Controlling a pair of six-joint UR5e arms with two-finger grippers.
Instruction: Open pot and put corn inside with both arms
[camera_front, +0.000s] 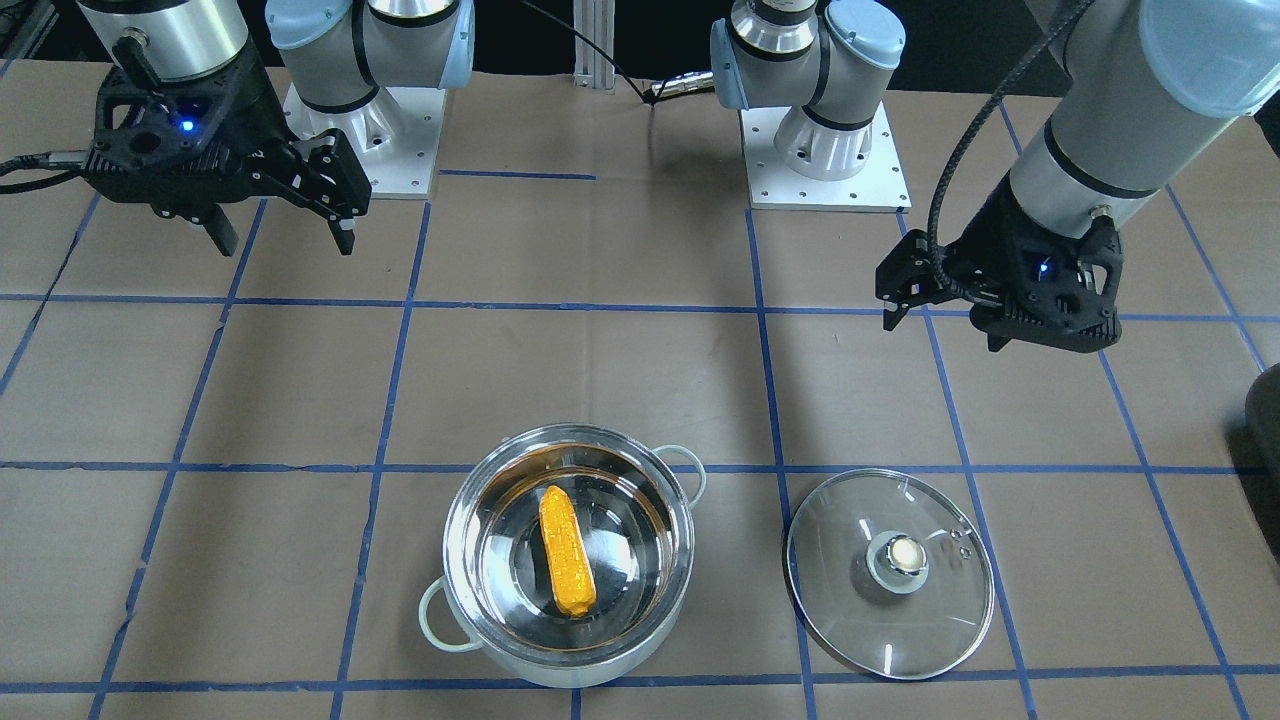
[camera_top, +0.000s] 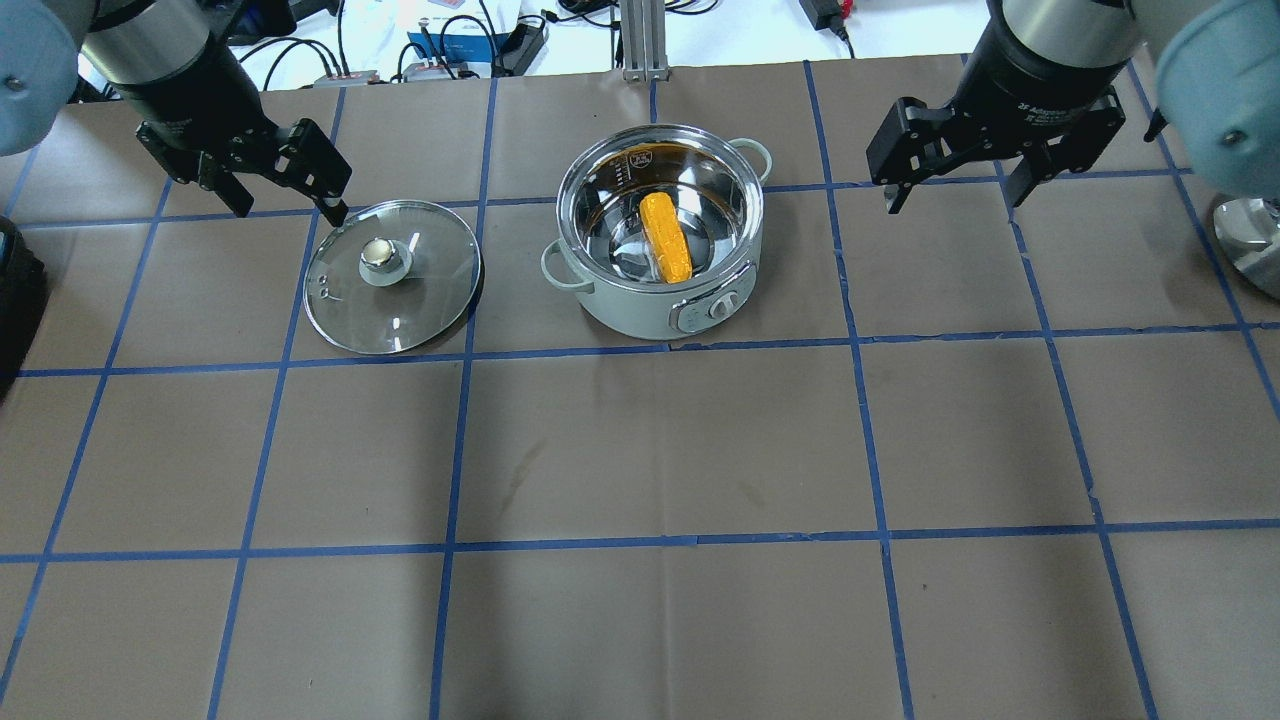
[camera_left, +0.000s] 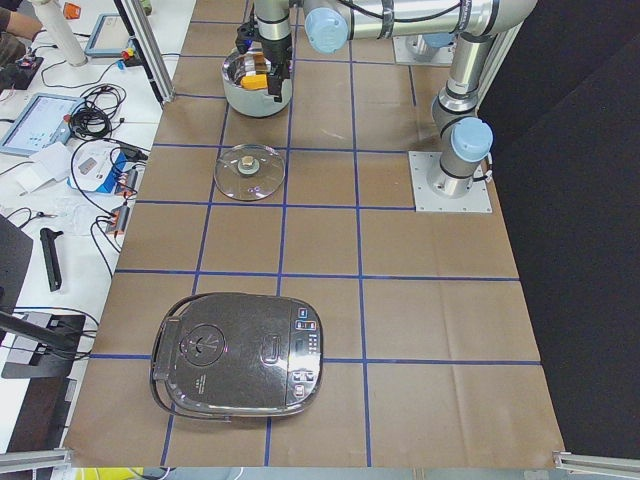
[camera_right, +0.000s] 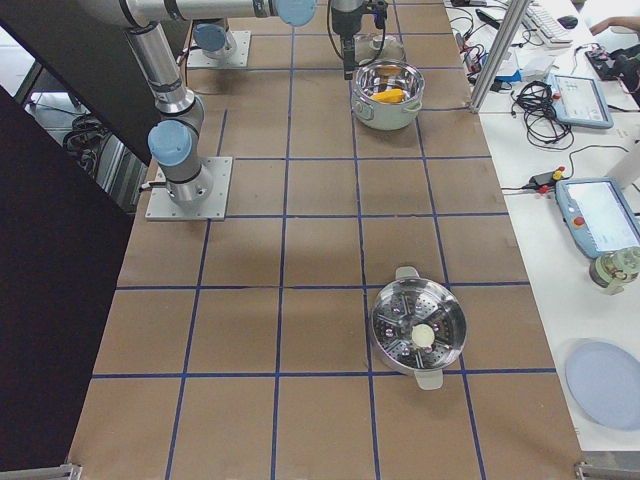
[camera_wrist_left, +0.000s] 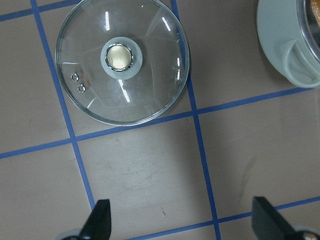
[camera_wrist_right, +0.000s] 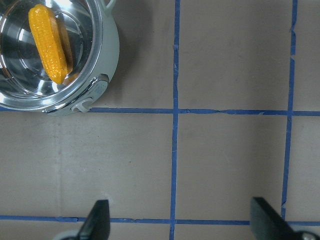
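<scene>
While the corn (camera_top: 666, 238) lies flat on the shiny bottom of the pot (camera_top: 625, 312), the pot stands uncovered on the brown paper-covered table (camera_top: 660, 450), marked off in squares by blue tape. It is a steel-lined pot with a pale mint outer wall, two loop handles and a control dial (camera_top: 712, 310) on the side nearest the robot. Its glass lid (camera_top: 392, 277) rests flat on the table near the pot, on the robot's left, knob up and apart from the pot.

Above the far edge of the lid hangs the left gripper (camera_top: 292, 210), fingers spread wide with nothing between them. On the other side, well clear of the pot, the right gripper (camera_top: 950, 200) hangs above bare table, its fingers likewise wide apart and empty.

Farther out, a dark rice cooker (camera_left: 237, 352) sits at the table's left end and a perforated steamer insert (camera_right: 418, 326) at its right end.
</scene>
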